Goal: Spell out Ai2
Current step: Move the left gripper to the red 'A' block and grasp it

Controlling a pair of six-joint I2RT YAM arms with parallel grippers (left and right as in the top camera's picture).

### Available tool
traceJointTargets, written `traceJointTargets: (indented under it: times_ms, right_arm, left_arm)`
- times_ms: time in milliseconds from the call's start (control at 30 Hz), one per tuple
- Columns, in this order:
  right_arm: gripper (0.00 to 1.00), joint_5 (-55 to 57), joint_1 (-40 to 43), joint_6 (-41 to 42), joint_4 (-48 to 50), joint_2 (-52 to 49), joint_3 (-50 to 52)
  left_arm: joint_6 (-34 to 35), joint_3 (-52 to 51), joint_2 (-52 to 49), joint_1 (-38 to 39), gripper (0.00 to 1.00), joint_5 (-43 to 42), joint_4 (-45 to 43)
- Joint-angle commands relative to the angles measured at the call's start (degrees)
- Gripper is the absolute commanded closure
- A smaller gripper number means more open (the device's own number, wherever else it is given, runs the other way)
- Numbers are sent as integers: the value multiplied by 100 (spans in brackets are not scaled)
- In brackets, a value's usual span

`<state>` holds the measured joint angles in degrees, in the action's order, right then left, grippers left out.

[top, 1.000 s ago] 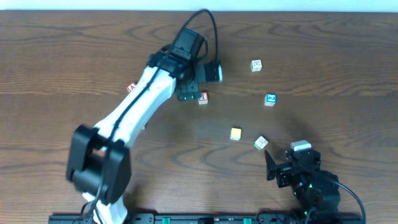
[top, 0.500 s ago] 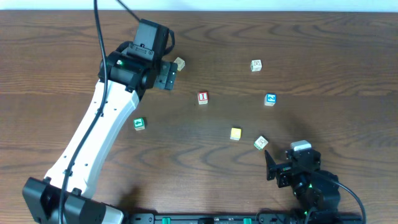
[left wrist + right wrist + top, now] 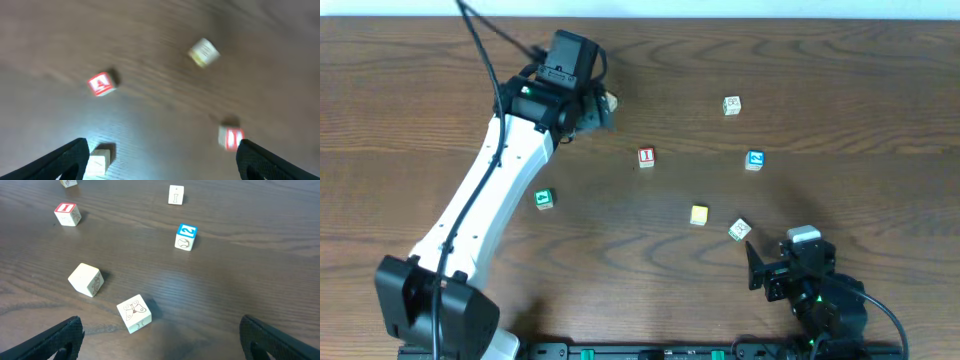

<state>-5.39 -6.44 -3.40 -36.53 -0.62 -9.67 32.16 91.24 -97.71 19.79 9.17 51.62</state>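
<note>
Blur smeared the whole left wrist view, so little on that side could be read with certainty. From overhead, the white left arm (image 3: 490, 200) reached across the dark brown wooden table (image 3: 880, 80) to its far side. A small green cube (image 3: 543, 200) lay close beside the arm. The left gripper (image 3: 590, 110) had its black fingers (image 3: 70, 159) spread wide with nothing between them, the tips cut off at the lower corners of its own view. The white cube with the red A could not be picked out from overhead, where the arm covered a strip of the table. The wrist view held a left red-marked cube (image 3: 101, 83) and a right red-marked cube (image 3: 230, 138), but the blur hid which letter each bore. A beige wooden cube (image 3: 609, 101) sat on the table below the left gripper, clear of its fingers. Further right lay the white cube with the red I (image 3: 646, 157), a small yellow cube (image 3: 698, 215), a white cube with a dark drawing (image 3: 731, 105) towards the far edge, a pale cube with a butterfly drawing (image 3: 739, 230) and the blue cube with the white 2 (image 3: 754, 160), all apart from one another. The right gripper (image 3: 752, 262) hung near the butterfly cube at the near edge, its fingers (image 3: 55, 340) wide and empty, only their tips showing in its own view.
</note>
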Motion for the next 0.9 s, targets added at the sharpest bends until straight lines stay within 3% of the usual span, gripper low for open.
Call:
traceJointTargets:
  times_ms: [0,100,333,433,733,867]
  right_arm:
    - [1,-42,42,13,-13,31,74]
    - [1,-42,42,11,-11,31,74]
    - [1,-42,42,13,-13,31,74]
    - [1,-42,42,13,-11,31,74]
    - [1,-42,42,11,-11,31,74]
    - [1,-42,42,13,-11,31,74]
  left_arm:
    - [1746,68,-280,-372,5,527,39]
    - [1985,68,-656,-713,0,122,61]
    - [2859,70,-1631,-1233,0,-245,190]
    - [2922,70,-1921,-1281,9,-444,33]
    - [3027,70,-2413,-1335,13,-503,-240]
    - [3021,70,-2522,-1419,20,-549,-319]
